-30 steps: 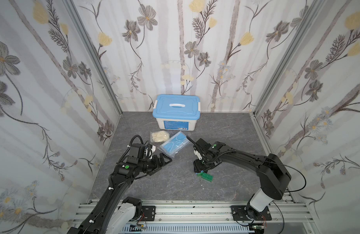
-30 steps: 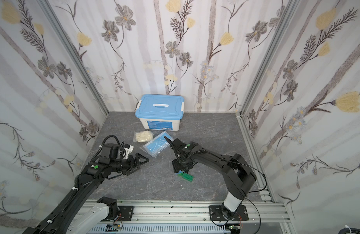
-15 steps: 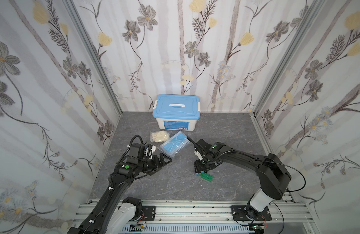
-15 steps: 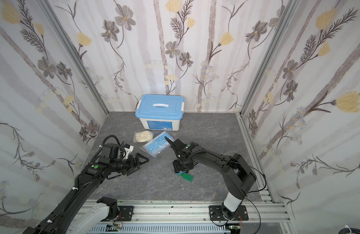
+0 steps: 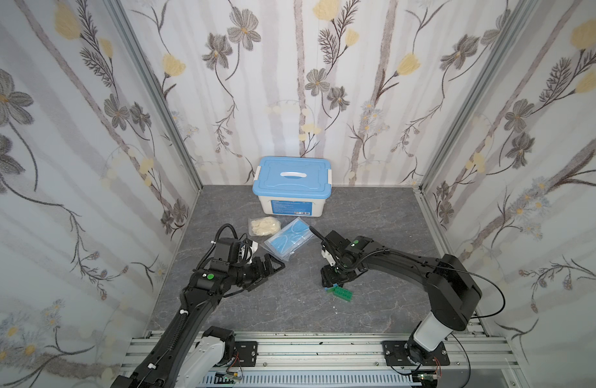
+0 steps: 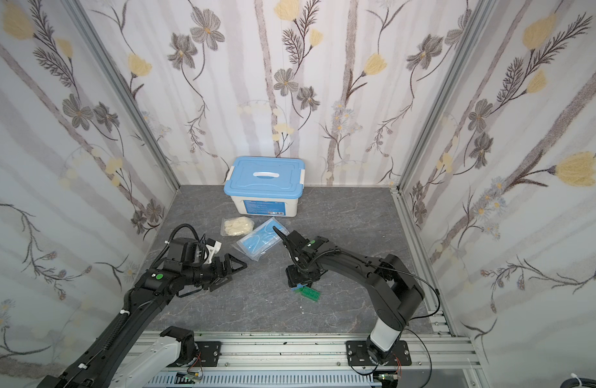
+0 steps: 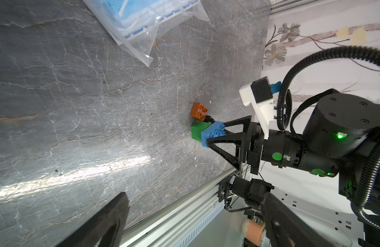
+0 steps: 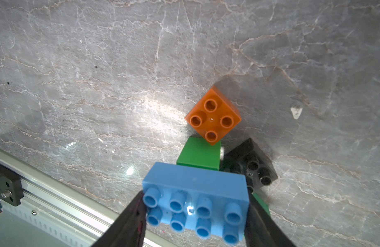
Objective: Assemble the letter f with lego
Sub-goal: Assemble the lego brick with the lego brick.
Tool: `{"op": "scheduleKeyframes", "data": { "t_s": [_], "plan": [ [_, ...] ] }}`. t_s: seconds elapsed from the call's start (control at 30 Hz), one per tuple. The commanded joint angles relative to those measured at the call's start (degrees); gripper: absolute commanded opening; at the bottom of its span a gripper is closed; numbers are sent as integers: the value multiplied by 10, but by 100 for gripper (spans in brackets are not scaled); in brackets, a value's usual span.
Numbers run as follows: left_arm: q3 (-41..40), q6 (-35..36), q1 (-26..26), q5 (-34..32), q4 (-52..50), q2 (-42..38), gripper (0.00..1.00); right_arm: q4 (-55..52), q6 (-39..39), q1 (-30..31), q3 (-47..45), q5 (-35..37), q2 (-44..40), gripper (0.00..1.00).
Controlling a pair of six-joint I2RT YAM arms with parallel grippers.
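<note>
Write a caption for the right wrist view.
Right fingers grip the blue brick beside a green brick, an orange brick and a black brick.

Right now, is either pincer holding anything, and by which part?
The right pincer grips the blue brick by its two short ends; the left pincer is open and empty.

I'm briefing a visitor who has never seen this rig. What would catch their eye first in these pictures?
Most likely the blue brick clamped in the right gripper near the front of the table, with an orange brick, a green brick and a black brick clustered beside it. Next, the blue-lidded box by the back wall, and the left gripper hanging open and empty.
</note>
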Motion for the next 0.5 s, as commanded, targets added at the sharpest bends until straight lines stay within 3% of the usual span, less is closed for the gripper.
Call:
{"op": "scheduleKeyframes", "data": {
  "t_s": [0.0,0.47],
  "plan": [
    [-2,9,0,1,7,0,100,16,-4,0,-8,2,10,59],
    [-1,9,0,-2,6,0,100,28,-14,1,-20,4,16,59]
  ]
}}
